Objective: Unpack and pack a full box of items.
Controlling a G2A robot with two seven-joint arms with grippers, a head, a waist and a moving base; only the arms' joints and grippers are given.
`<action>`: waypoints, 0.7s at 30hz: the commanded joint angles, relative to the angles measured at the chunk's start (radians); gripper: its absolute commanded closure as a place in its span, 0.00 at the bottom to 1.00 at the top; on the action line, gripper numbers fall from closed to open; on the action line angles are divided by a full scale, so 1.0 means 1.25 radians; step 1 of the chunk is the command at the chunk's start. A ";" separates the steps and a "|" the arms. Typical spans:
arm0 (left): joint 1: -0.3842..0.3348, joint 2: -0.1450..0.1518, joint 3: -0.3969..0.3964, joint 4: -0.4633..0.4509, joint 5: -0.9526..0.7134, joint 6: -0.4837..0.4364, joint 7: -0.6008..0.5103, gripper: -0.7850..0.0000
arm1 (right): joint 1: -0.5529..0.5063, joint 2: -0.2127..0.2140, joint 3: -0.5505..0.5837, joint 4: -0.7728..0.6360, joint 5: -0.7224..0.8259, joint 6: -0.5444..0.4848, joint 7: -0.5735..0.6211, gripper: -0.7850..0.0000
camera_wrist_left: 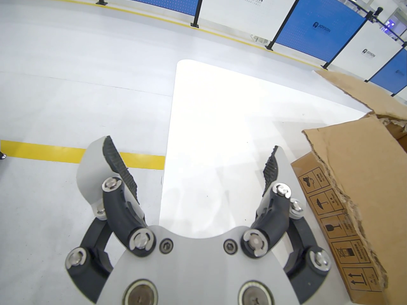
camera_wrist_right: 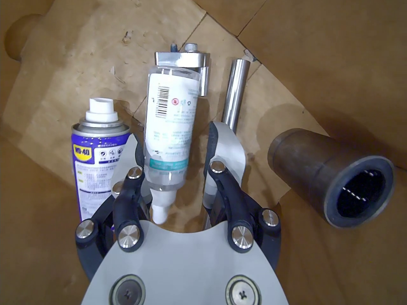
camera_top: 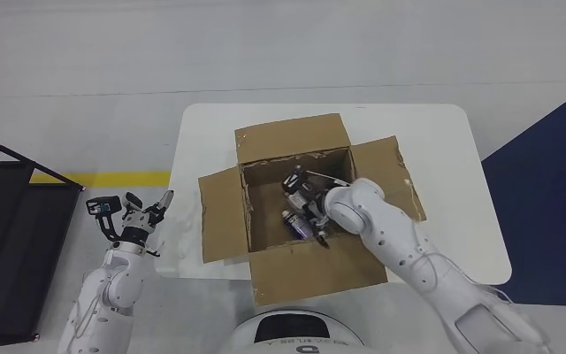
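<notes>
Right gripper (camera_wrist_right: 176, 134): held low inside the open cardboard box (camera_wrist_right: 79, 49). The jaws are parted partway and set astride a clear bottle (camera_wrist_right: 170, 118) with a white label. One pad lies at the bottle's side; a slim gap is seen at the other, so a firm grip is not made. The bottle's nozzle is pointed back toward the wrist.
- Blue spray can (camera_wrist_right: 98, 157): just outside one finger.
- Steel rod (camera_wrist_right: 237, 90): just outside the other finger.
- Metal clamp (camera_wrist_right: 182, 58): beyond the fingertips, at the bottle's far end.
- Dark cylinder (camera_wrist_right: 330, 172): farther out on the rod's side, laid on the box floor.

Left gripper (camera_wrist_left: 190, 144): jaws spread wide, nothing held. The white table (camera_wrist_left: 222, 112) is seen between the fingers, its edge below the jaws; the box stands outside one finger.
</notes>
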 commanded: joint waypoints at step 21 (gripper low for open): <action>0.000 0.000 0.000 0.000 0.000 0.000 0.000 0.00 | -0.154 0.028 0.119 -0.312 -0.110 0.042 -0.117 1.00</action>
